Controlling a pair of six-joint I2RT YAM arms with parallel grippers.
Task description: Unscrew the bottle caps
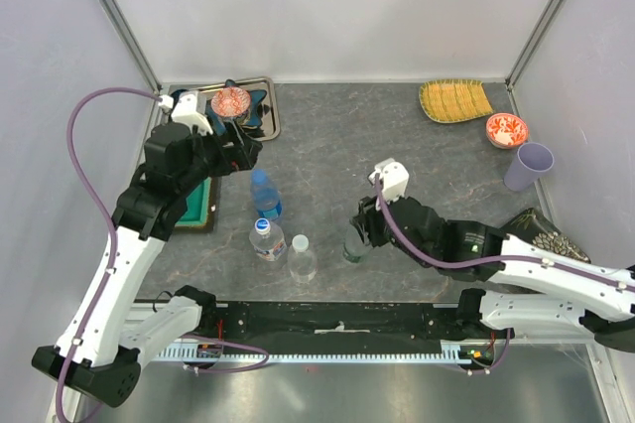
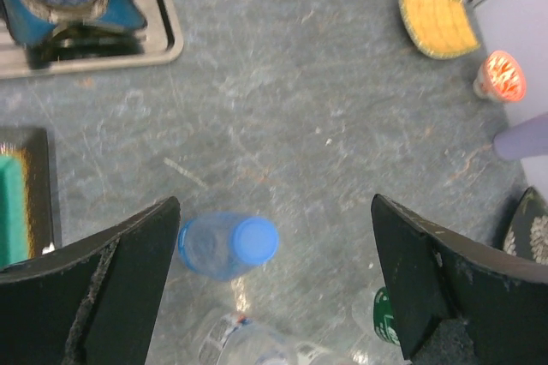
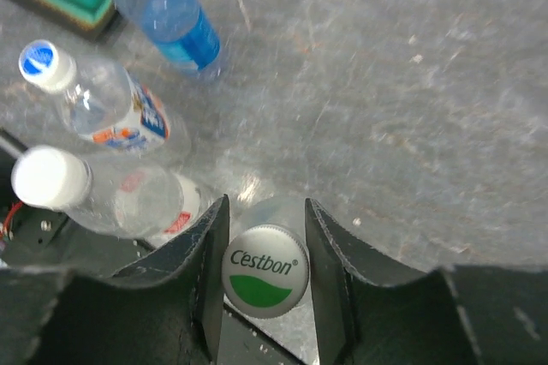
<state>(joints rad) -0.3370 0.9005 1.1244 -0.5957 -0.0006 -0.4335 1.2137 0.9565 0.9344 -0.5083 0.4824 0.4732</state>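
Note:
Four bottles stand near the table's front. The blue-tinted bottle (image 1: 265, 193) (image 2: 227, 245) (image 3: 175, 26) is farthest back. In front of it are the bottle with the blue-white label (image 1: 266, 237) (image 3: 94, 95) and the plain clear bottle (image 1: 301, 256) (image 3: 94, 194). To the right stands the greenish bottle (image 1: 354, 244) (image 2: 383, 314). My right gripper (image 1: 362, 229) (image 3: 265, 266) is over it, its fingers pressed on both sides of the white-and-green cap (image 3: 265, 272). My left gripper (image 1: 238, 150) (image 2: 274, 288) hangs wide open above the blue-tinted bottle, holding nothing.
A steel tray (image 1: 270, 115) with a red bowl sits at the back left, a green tray (image 1: 198, 203) under my left arm. At the right are a yellow mat (image 1: 454, 100), a red bowl (image 1: 506, 129), a lilac cup (image 1: 528, 165) and a dark patterned item (image 1: 546, 229).

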